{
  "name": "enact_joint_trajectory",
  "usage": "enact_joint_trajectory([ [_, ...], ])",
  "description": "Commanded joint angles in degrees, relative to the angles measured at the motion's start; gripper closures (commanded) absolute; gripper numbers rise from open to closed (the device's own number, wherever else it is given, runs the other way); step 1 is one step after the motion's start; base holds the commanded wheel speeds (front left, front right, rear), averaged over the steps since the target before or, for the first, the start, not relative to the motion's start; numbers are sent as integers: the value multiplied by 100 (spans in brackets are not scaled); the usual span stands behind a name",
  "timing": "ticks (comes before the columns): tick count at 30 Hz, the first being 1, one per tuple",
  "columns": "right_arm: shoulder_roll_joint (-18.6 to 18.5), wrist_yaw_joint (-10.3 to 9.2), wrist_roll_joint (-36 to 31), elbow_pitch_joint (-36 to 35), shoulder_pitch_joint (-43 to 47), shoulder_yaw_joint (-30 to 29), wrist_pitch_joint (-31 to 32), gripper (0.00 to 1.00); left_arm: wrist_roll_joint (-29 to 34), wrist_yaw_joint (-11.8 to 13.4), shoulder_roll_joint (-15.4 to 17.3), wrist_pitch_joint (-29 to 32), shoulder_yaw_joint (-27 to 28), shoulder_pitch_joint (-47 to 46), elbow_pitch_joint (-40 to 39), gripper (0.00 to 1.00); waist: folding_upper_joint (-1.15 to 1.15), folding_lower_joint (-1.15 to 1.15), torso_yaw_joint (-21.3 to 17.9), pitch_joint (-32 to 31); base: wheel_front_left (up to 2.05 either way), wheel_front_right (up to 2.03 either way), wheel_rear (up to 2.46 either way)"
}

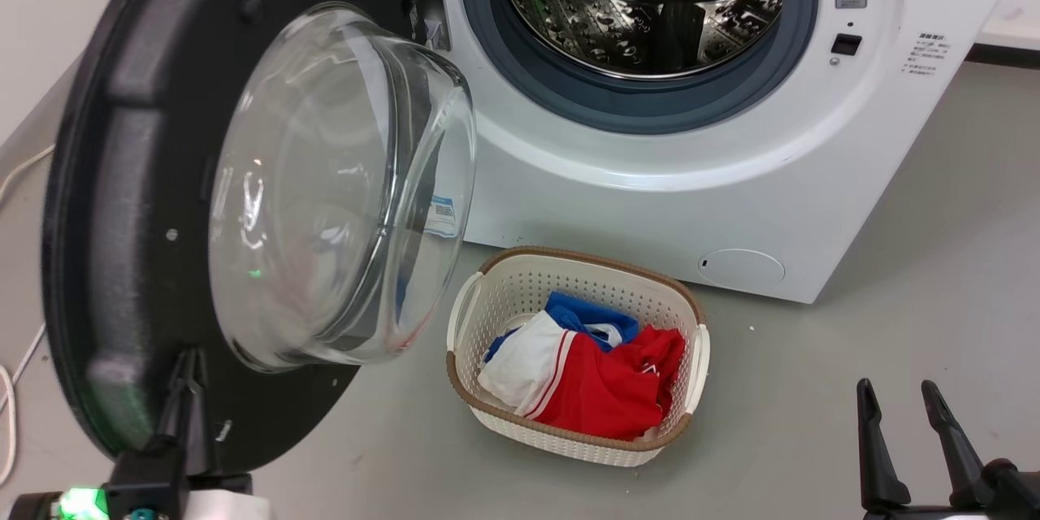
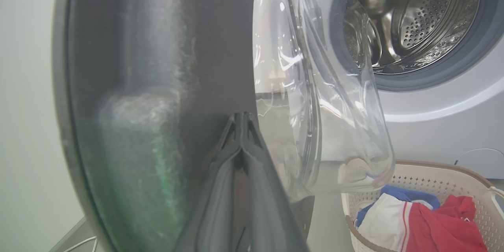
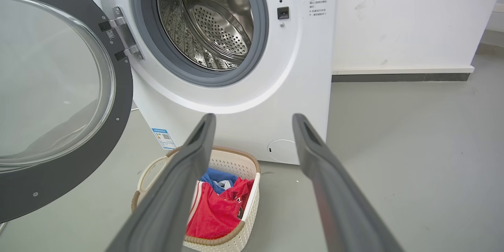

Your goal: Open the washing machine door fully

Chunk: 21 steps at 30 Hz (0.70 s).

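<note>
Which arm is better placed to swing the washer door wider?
Left, probably. The left gripper, fingers shut, sits at the washing machine door, on its inner face near the lower rim. The right gripper hangs open over the floor beyond the laundry basket, away from the door.

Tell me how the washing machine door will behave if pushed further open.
The washing machine door likely swings as one rigid disc about its metal hinge. Its bulging glass bowl probably makes it heavy. The hard black face may let the left gripper slide.
</note>
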Motion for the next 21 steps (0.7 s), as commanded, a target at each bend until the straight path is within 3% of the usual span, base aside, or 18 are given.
enact_joint_trajectory([
  [1, 7, -1, -54, -15, -77, -7, -12, 0, -30, 41, 48, 15, 146, -121, 52, 100, 0, 0, -5, 41, 0, 0, 0],
  [21, 8, -1, -191, -51, -366, -53, -12, 0, -214, -130, 147, 15, 1447, -683, 540, 100, 0, 0, -93, 561, 0, 0, 0],
])
